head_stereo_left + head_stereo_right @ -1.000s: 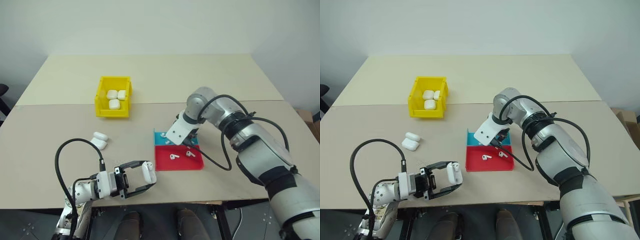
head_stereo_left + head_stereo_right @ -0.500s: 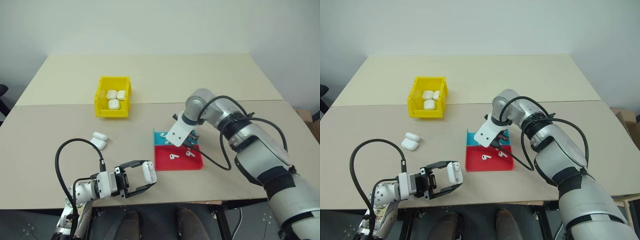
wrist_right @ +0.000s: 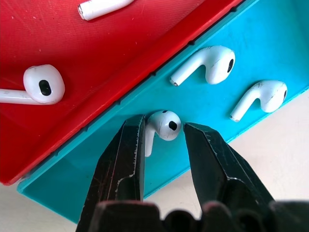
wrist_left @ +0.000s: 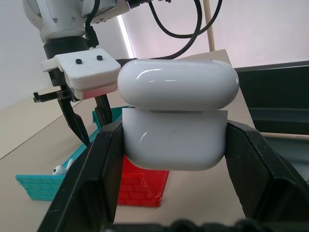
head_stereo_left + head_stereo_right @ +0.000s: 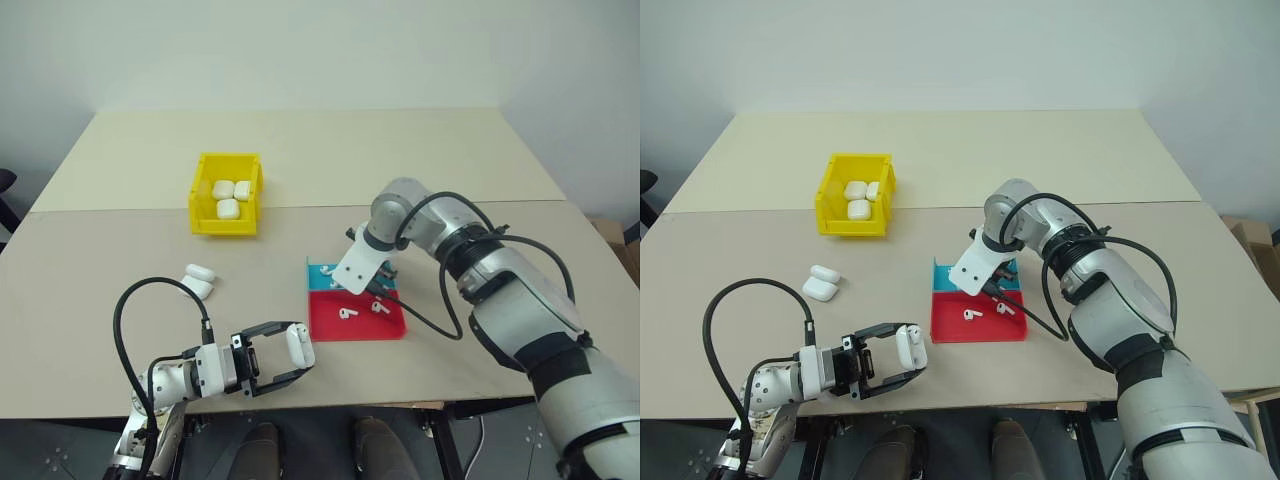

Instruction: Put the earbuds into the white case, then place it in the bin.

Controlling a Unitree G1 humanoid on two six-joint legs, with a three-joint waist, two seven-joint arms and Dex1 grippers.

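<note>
The beige table [image 5: 300, 190] carries everything. Far from both claws, toward the table's left rear, the yellow bin [image 5: 227, 192] holds three white cases. The red and teal tray [image 5: 357, 310] lies directly under the right gripper [image 3: 163, 126], which points steeply down into the teal half. Near the table's front edge, the left gripper [image 5: 296, 357] is clamped on the white case [image 4: 177, 119], its lid wide open. One spare case sits on the table between that claw and the bin. The right claw's fingers stand slightly apart, flanking one of the earbuds [image 3: 161, 128]; whether they pinch it cannot be told. Two more earbuds lie just beyond the fingertips in the teal half, two others in the red half.
</note>
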